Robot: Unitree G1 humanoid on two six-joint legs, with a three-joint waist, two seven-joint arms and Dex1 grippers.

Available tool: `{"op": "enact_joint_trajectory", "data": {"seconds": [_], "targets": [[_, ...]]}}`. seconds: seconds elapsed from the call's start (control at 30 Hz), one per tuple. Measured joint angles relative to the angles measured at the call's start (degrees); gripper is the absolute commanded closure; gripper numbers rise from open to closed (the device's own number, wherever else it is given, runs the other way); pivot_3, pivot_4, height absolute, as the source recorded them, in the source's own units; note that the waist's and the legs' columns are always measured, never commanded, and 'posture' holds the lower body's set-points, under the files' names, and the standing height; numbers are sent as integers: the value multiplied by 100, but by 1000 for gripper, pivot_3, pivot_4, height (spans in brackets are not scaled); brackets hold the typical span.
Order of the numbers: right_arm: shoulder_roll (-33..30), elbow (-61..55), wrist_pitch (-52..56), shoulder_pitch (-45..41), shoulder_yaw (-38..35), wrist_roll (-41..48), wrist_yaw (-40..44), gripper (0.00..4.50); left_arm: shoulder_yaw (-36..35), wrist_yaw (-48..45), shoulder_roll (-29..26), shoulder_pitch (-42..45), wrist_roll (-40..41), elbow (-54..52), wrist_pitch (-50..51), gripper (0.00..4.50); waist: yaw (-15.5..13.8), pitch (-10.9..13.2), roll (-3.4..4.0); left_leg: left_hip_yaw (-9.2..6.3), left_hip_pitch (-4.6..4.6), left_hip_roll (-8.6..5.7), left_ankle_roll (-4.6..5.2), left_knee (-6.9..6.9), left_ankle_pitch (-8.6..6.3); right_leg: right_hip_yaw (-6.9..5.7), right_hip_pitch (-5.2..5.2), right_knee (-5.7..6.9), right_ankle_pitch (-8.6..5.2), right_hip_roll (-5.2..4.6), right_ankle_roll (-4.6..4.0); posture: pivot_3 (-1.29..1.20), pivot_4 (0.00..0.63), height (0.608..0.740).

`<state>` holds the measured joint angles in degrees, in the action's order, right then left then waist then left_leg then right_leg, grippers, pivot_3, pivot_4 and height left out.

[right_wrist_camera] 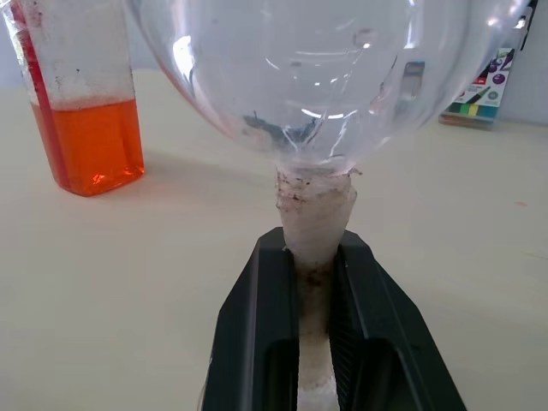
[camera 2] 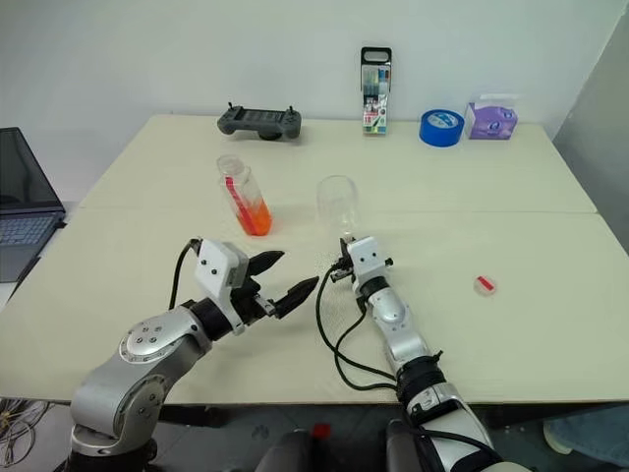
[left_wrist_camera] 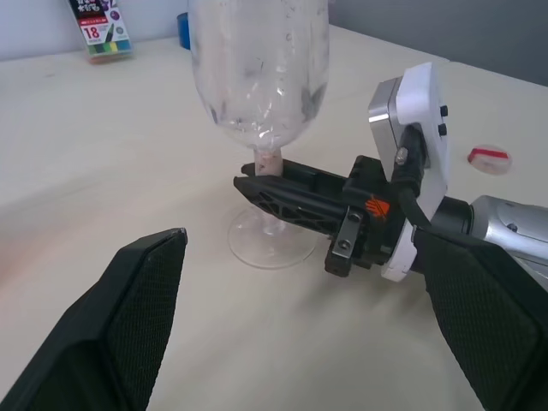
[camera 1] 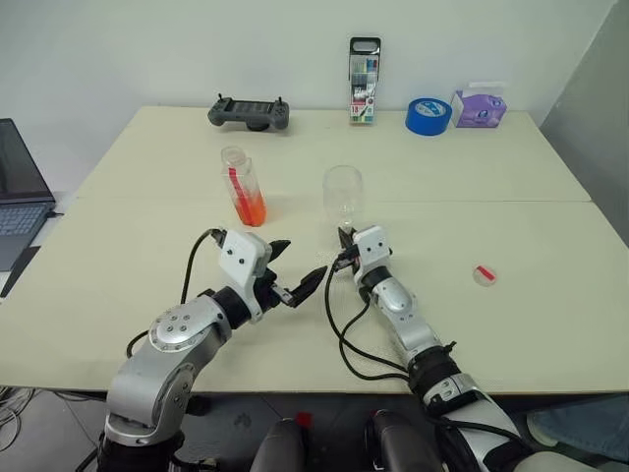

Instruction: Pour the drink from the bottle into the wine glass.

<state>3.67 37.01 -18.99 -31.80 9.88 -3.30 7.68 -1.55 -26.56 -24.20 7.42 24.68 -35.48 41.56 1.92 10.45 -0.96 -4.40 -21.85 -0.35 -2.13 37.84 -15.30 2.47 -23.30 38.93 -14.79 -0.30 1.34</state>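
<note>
Clear wine glass (right_wrist_camera: 325, 94) stem half hidden between right claw (right_wrist_camera: 318, 257) fingers.

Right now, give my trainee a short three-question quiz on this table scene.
1. True or false: the right claw is shut on the glass stem.
2. Where is the bottle's cap? A on the bottle; B on the table, on the robot's right; C in the left claw.
3. Fill in: the drink is in the ____, and the glass is empty.

Key: 1 true. 2 B. 3 bottle.
</note>
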Motion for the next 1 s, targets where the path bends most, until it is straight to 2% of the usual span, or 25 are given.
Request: {"op": "enact_joint_trajectory", "data": {"seconds": [0.27,0.67,0.87,1.0], "targets": [[-93,-340,315,138,-5,-5,58,4338,112,-36,-37,-7,-43,164,-127,0,-5,0,0,-3,0,0,0,1,0,2,1,0,0,0,0,0,150,740],[-139,-268,648,197,-78,-2,163,115,130,72,-3,174,-101,445,-218,0,2,1,-1,-5,-2,2,0,-1,0,2,-1,0,0,0,0,0,150,740],[-260,-447,752,224,-60,-18,251,15,131,96,0,227,-115,502,-228,0,0,1,-1,-5,-3,1,0,0,0,1,-1,0,0,0,0,0,150,740],[-371,-1004,987,480,-11,-13,395,15,158,266,180,330,-297,722,-369,0,-7,1,-2,-5,-4,0,0,1,0,2,-1,-2,-1,-1,1,0,150,740]]}}
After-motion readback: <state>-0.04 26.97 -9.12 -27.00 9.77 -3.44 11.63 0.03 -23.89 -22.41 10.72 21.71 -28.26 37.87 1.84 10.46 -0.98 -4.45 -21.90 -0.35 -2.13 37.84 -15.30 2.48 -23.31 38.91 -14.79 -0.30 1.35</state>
